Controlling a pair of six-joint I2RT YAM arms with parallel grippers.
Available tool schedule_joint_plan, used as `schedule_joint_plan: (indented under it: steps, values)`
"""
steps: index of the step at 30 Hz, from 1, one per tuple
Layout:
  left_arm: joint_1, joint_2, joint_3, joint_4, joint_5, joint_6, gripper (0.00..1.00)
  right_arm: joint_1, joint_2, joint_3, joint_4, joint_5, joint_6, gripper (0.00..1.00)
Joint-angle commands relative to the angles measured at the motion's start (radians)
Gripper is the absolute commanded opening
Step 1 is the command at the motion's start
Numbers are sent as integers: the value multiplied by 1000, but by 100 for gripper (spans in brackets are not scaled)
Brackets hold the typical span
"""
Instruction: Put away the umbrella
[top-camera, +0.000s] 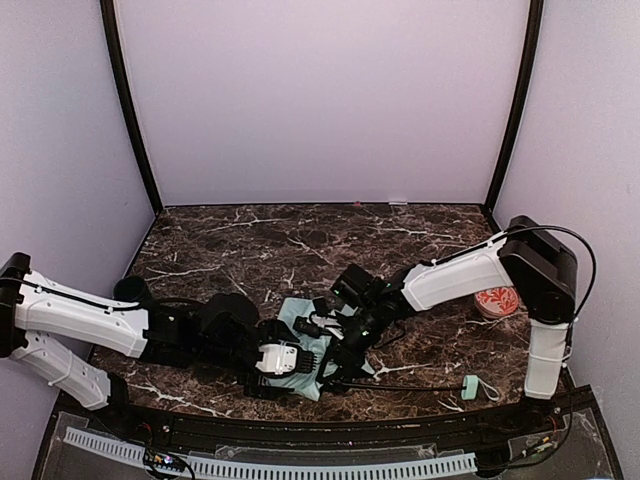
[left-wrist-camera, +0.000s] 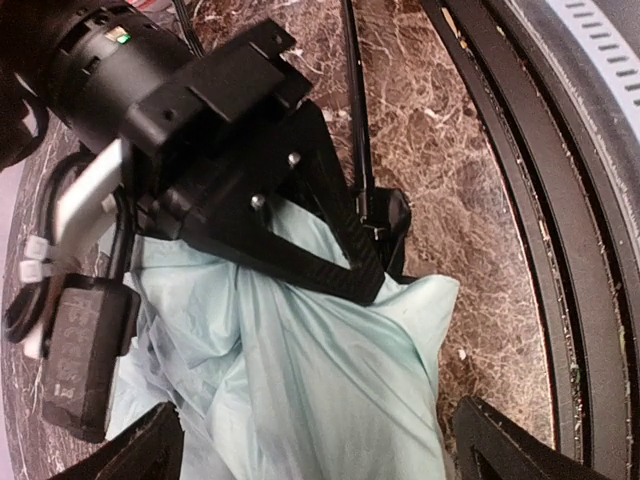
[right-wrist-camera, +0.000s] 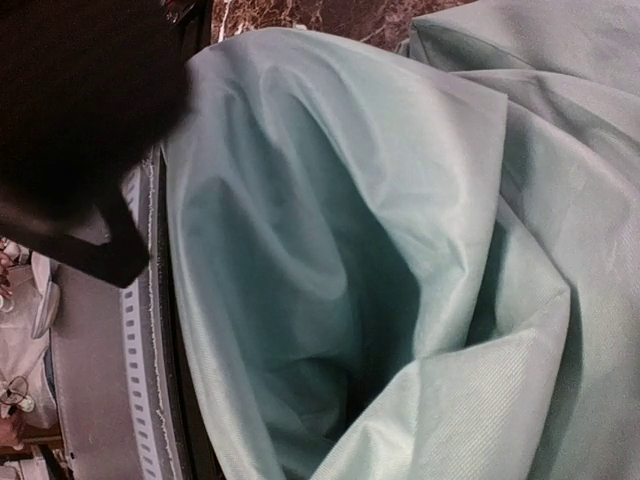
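Observation:
The umbrella (top-camera: 300, 318) lies folded near the table's front edge, pale mint fabric (left-wrist-camera: 330, 380) bunched in creases. Its thin black shaft (top-camera: 410, 387) runs right to a small mint handle (top-camera: 470, 388) with a strap. My left gripper (top-camera: 300, 362) is open, and its fingers (left-wrist-camera: 500, 445) stand wide on either side of the fabric. My right gripper (top-camera: 335, 350) reaches in from the right. In the left wrist view its fingers (left-wrist-camera: 345, 245) meet in a V at a fold of fabric beside the shaft (left-wrist-camera: 355, 120). The right wrist view shows mostly fabric folds (right-wrist-camera: 380, 250); that gripper's own fingers are hidden.
A round red-patterned dish (top-camera: 497, 302) sits at the right by the right arm's base. A black rail (top-camera: 330, 425) and a white perforated strip (top-camera: 300, 465) run along the near edge just in front of the umbrella. Purple walls enclose the marble table (top-camera: 300, 235).

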Motion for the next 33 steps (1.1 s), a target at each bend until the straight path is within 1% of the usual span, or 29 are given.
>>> schedule_joint_plan:
  steps: [1,5,9,10,13,14,17,19,21,23,25,26,29,33]
  values:
    - [-1,60,-22,17,-60,74,97,-13,61,-41,-178,0,45,9]
    - [2,125,-40,-3,5,133,96,-51,59,-26,-175,-33,32,10]
    - [9,231,-9,16,2,172,89,-73,70,4,-192,-13,-6,13]
    - [11,254,5,17,4,174,86,-73,72,35,-187,-10,-10,14]
    - [19,300,31,15,34,184,75,-77,84,68,-181,-24,-30,16]
    - [24,308,32,19,41,185,72,-79,87,75,-178,-25,-34,16]
    - [40,322,33,10,75,190,56,-90,96,96,-170,-31,-37,19]
    - [51,324,42,-17,120,180,48,-102,97,115,-172,-32,-37,25]
    - [64,330,58,-60,172,167,41,-117,79,126,-168,-8,-35,33]
    - [82,343,96,-133,231,154,34,-139,42,126,-148,26,-34,41]
    - [104,370,166,-228,288,134,28,-159,-14,119,-118,59,-27,51]
    - [114,387,198,-275,304,122,24,-166,-41,115,-111,70,-24,54]
    - [143,447,292,-411,351,89,15,-180,-127,105,-131,99,-42,61]
    - [160,520,364,-533,380,35,12,-195,-271,43,-121,167,-24,64]
